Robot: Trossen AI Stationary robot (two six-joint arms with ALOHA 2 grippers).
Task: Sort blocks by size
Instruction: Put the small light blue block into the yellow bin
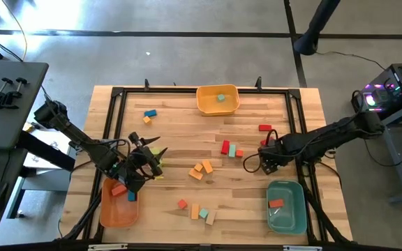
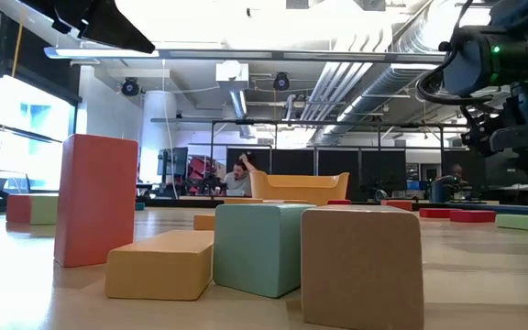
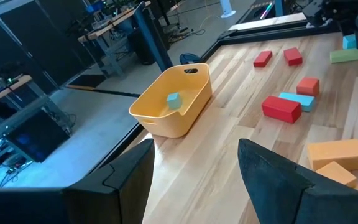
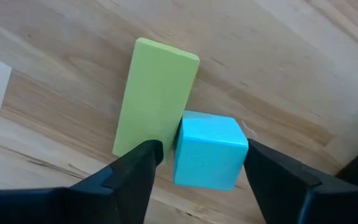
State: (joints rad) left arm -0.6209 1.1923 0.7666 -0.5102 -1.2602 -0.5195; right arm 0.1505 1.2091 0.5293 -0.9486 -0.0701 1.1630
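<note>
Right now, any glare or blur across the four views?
High view: bright sheen on the floor beyond the table, the blocks evenly lit. Low view: ceiling light blown out to white, the nearest tan block soft, the yellow bin sharper. Left wrist view: its own fingers blurred dark. Right wrist view: the blue cube crisp, casting a soft shadow.

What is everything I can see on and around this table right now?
bins: three; yellow bin far edge, orange bin near left, teal bin near right
loose blocks: over a dozen, mixed colours, scattered mid-table
blue cube: one, touching green bar, under right arm
person: one, seated far behind table
left gripper: open, empty, beside orange bin
right gripper: jaws open around blue cube
</note>
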